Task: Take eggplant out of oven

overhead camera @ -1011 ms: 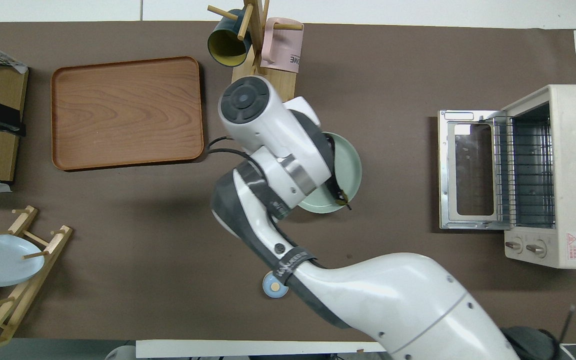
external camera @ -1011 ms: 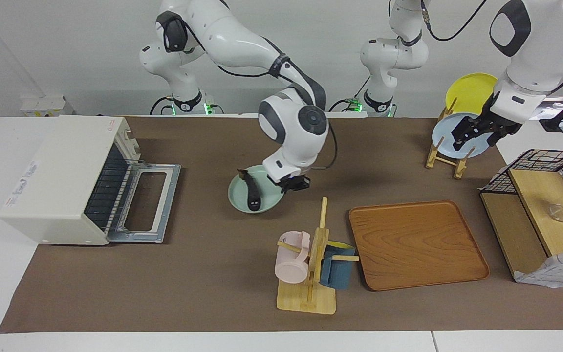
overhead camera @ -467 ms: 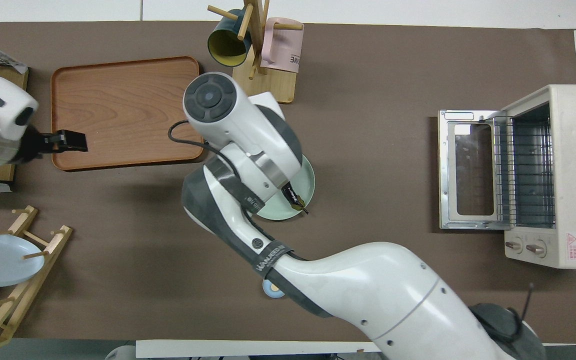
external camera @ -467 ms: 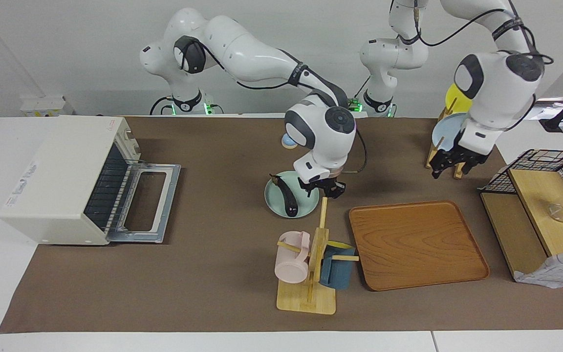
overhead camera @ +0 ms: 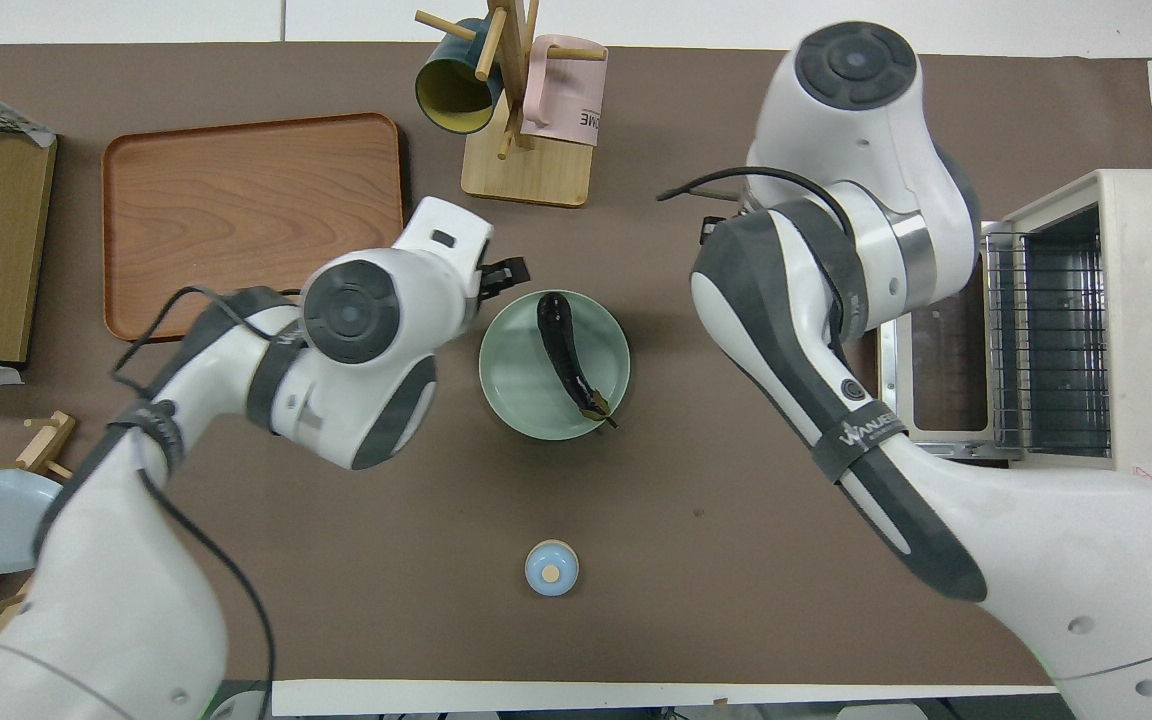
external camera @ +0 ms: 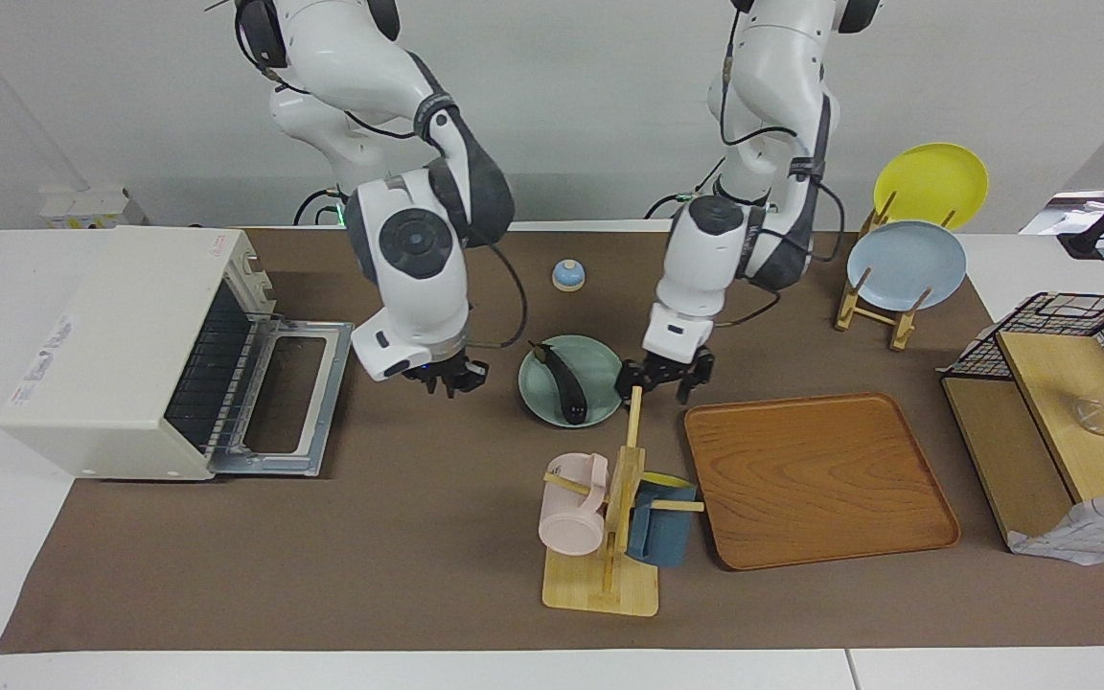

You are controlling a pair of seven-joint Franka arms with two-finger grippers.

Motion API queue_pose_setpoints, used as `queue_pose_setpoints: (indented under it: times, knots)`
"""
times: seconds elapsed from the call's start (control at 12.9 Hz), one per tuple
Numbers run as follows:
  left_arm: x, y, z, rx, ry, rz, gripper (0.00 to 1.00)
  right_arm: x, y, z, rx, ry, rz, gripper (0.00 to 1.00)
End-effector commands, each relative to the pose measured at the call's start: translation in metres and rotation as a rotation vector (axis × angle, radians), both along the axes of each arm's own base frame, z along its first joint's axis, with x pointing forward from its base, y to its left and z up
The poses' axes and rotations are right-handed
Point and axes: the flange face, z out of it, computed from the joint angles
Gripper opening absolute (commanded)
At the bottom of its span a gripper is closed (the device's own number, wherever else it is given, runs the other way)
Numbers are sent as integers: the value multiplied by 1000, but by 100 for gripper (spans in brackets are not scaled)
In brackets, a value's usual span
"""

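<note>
The dark purple eggplant [external camera: 563, 385] lies on the pale green plate [external camera: 593, 360] in the middle of the table, outside the oven; it also shows in the overhead view [overhead camera: 568, 352] on the plate [overhead camera: 521, 392]. The off-white oven [external camera: 121, 335] stands at the right arm's end with its door [external camera: 295, 401] dropped open and its rack bare [overhead camera: 1051, 340]. My right gripper [external camera: 448, 378] hangs low between the oven door and the plate, holding nothing. My left gripper [external camera: 664, 379] is low beside the plate, on the side toward the left arm's end, short of the mug rack.
A wooden mug rack [external camera: 609, 537] with a pink and a blue mug stands farther from the robots than the plate. A wooden tray [external camera: 816, 479] lies beside it. A small blue bell [external camera: 567, 275], a plate rack [external camera: 897, 287] and a wire-basket shelf [external camera: 1060, 383] are also here.
My right gripper dragged the plate with the eggplant toward the left arm's end, then left it and moved toward the oven door. My left arm swung from high up near the wire-basket shelf to beside the plate.
</note>
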Motion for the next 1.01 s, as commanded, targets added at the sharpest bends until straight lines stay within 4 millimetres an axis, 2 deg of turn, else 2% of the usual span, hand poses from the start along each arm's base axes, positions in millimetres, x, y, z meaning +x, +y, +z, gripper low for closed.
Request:
queue_pose_setpoints:
  times: [0.0, 0.08, 0.16, 0.23, 0.31, 0.39, 0.47, 0.62, 0.7, 0.78, 0.86, 0.93]
  knots:
    - [13, -37, -24, -3, -8, 7, 99, -38, -57, -47, -22, 0, 102, 1]
    - [8, -41, -30, 1, 5, 13, 73, -40, -67, -55, -36, 11, 113, 1]
    - [0, -44, -36, 13, 23, 13, 8, -40, -72, -58, -75, 13, 155, 0]
    - [-8, -48, -39, 34, 48, 5, 0, -44, -76, -65, -113, 21, 185, 0]
    - [-10, -46, -39, 62, 80, 6, 0, -46, -79, -69, -116, 9, 193, 0]
    - [-11, -47, -36, 74, 94, 8, 0, -45, -96, -73, -136, 13, 189, 0]
    - [-11, -47, -35, 80, 101, 10, 0, -44, -103, -72, -167, 11, 215, 0]
    - [-10, -45, -33, 97, 120, 15, 0, -46, -105, -72, -180, 23, 225, 0]
    - [0, -39, -22, 112, 137, 32, 0, -45, -107, -72, -182, 24, 227, 0]
    - [18, -20, -1, 136, 159, 62, 0, -45, -107, -72, -182, 27, 236, 0]
    - [47, 20, 14, 154, 161, 111, 0, -43, -109, -68, -207, 36, 261, 0]
    - [71, 62, 29, 157, 156, 85, 0, -38, -111, -59, -247, 41, 301, 0]
